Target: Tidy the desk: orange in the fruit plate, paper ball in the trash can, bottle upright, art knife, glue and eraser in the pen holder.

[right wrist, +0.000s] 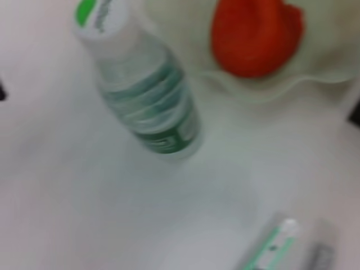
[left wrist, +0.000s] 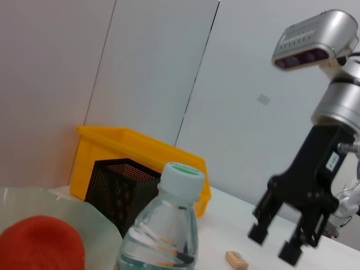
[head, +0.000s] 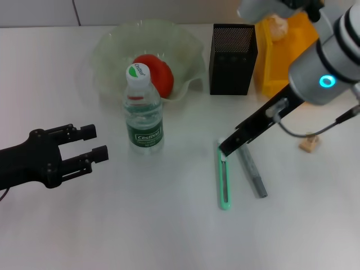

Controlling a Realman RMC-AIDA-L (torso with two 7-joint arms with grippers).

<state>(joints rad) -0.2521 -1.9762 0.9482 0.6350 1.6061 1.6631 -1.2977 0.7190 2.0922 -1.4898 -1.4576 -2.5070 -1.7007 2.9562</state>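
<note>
Nearest me, my left gripper (head: pixel 95 142) hovers open, level; my right gripper (head: pixel 228 147) angles down, open, over the art knife (head: pixel 224 180).

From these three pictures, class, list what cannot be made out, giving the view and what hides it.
- Trash can contents: head view, the right arm covers most of the yellow bin.
- Pen holder inside: head view, too dark to read.
- Art knife and the grey stick beside it: right wrist view, blurred and cut by the edge.
- Right gripper tips: head view, they merge over the knife.
</note>
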